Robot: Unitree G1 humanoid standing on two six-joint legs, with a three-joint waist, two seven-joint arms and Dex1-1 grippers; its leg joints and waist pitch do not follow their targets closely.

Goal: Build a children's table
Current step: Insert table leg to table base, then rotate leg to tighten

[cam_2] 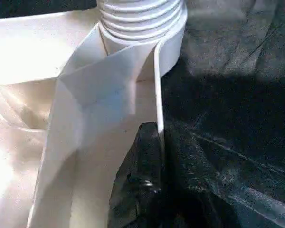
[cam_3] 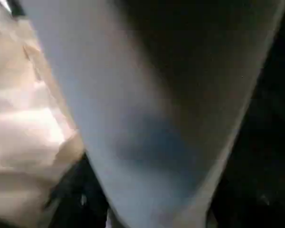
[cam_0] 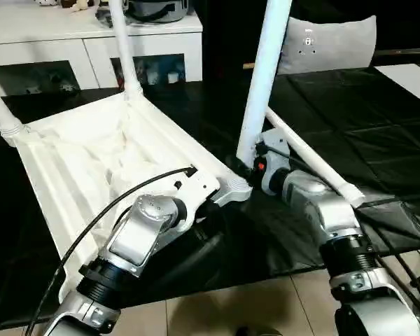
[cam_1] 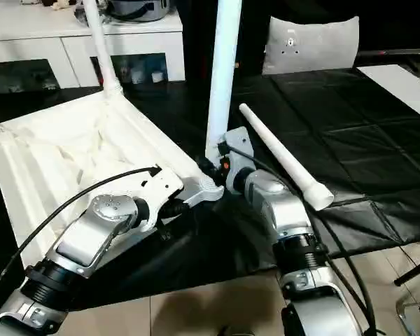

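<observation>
Black sheeting (cam_0: 378,147) covers the work surface, with a white cabinet (cam_0: 91,42) behind it and tiled floor at the near edge. On the sheeting, at the left, the tabletop (cam_0: 91,161) lies underside up, its ribs showing. Two legs already stand in its far corners: one at the left edge (cam_0: 0,112), one by the cabinet (cam_0: 126,56).

The left gripper (cam_2: 147,180) is at the near right rim of the tabletop, just below the corner socket (cam_2: 142,28). In the left wrist view a black finger (cam_2: 137,190) lies against the inner face of the rim wall; the fingers look pinched on that rim, steadying the top.

Next to it, the third leg (cam_0: 262,77) is held upright just behind that same corner socket, its threaded end not yet in the socket. The right gripper (cam_0: 255,166) is at the leg's base, and the right wrist view shows the tube pressed close against the camera. It seems to be gripping the leg, but its fingers are hidden, so I cannot tell how wide they are.

Further right, the fourth leg (cam_1: 283,157) lies loose on the sheeting, just behind the right forearm.

The risk, as I judge it: the leg is not yet screwed in, so letting go early could let it tip. A sideways pull could also lift the light top, and the right elbow could knock the loose leg away.
</observation>
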